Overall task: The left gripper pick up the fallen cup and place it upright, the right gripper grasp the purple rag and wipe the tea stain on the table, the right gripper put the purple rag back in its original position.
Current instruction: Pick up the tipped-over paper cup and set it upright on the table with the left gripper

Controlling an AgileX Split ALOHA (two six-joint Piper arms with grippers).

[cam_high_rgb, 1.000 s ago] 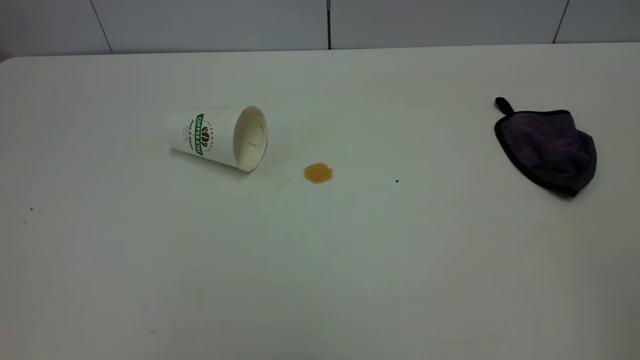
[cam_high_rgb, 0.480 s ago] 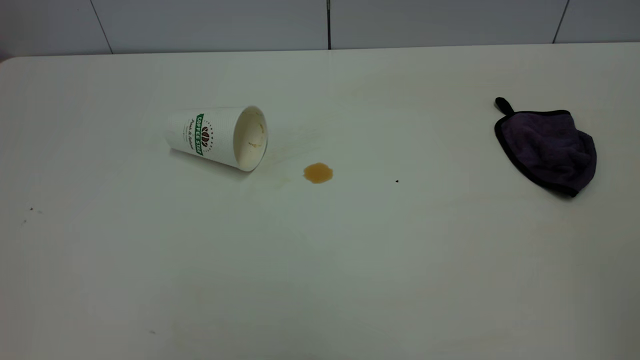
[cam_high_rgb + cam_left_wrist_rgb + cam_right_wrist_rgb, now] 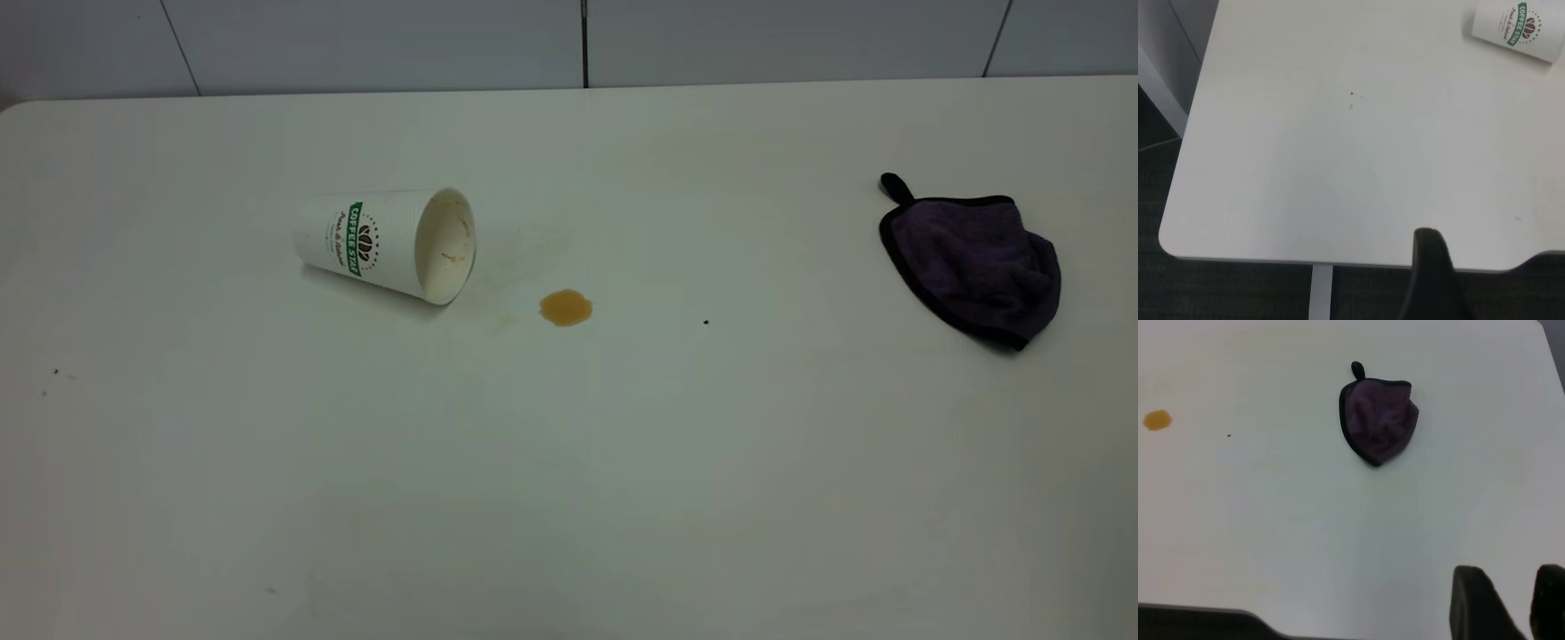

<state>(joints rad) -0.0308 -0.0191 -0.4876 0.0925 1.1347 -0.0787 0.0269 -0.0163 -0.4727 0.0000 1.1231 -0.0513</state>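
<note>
From the exterior view I see neither arm over the work area. The cup (image 3: 384,243) lies on its side on the table (image 3: 569,462), left of centre, mouth facing right toward the tea stain (image 3: 565,308), which sits just off the rim, not touching. Faint yellowish smears lie between the two. The purple rag (image 3: 974,260) lies bunched at the far right, well apart from the stain, loop pointing to the back.

Left wrist view: only one dark finger (image 3: 1431,280) of the left gripper shows, out past the table's near edge; I can't tell how the jaws stand. The cup is far off at the opposite corner of that view.

Right wrist view: the right gripper (image 3: 1511,603) is at the near table edge, two fingers with a narrow gap, nothing between them. The rag lies well ahead of it.
</note>
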